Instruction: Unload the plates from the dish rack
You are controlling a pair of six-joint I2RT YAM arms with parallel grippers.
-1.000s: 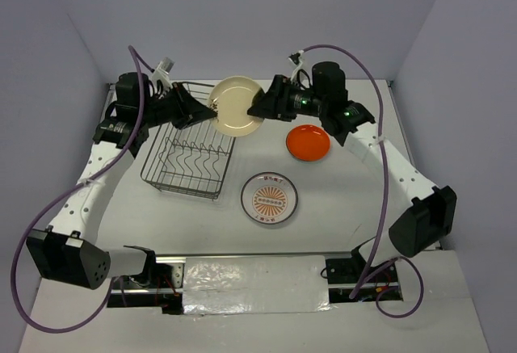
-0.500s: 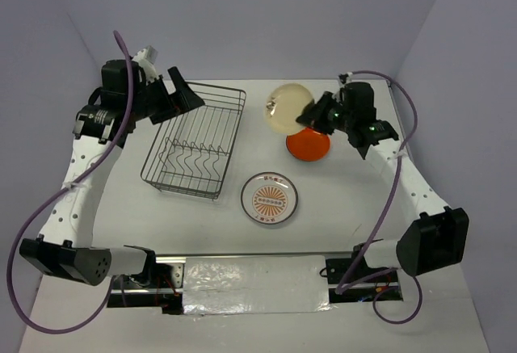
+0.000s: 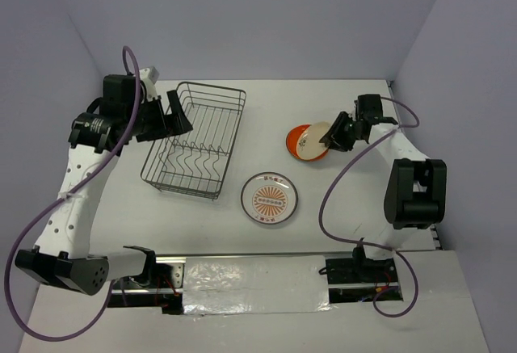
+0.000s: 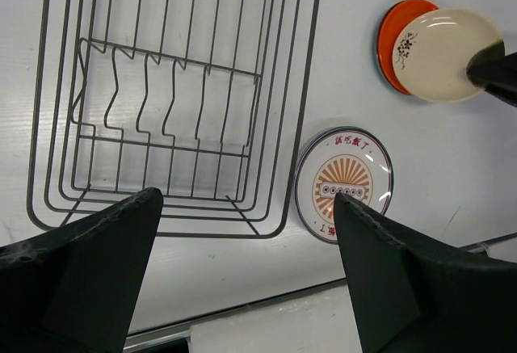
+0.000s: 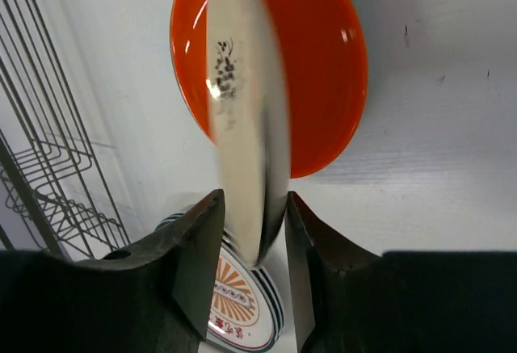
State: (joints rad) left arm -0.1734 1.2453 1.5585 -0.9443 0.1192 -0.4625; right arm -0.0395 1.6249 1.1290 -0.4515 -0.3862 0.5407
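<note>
The right gripper (image 5: 252, 232) has its two fingers closely flanking the rim of the cream plate (image 5: 242, 127). The plate stands on edge between them, smeared by motion, so I cannot tell whether the pads are clamping it or have begun to let go. Just beyond the fingertips lies the orange plate (image 5: 315, 86), face up on the table, with the cream plate tilted over it and seemingly about to be stacked there. Below the fingers, nearer the arm bases, sits the sunburst plate (image 5: 234, 304), and off to the gripper's left is the dish rack (image 5: 48, 167). A second ago both grippers met at this plate above the rack's far corner. Since then the right arm has carried it across and down, while the left gripper (image 4: 242, 288) has let go, pulled back over the rack and now stands spread wide, holding nothing. The rack's wires show no plates, so this looks like the last one to set down.
</note>
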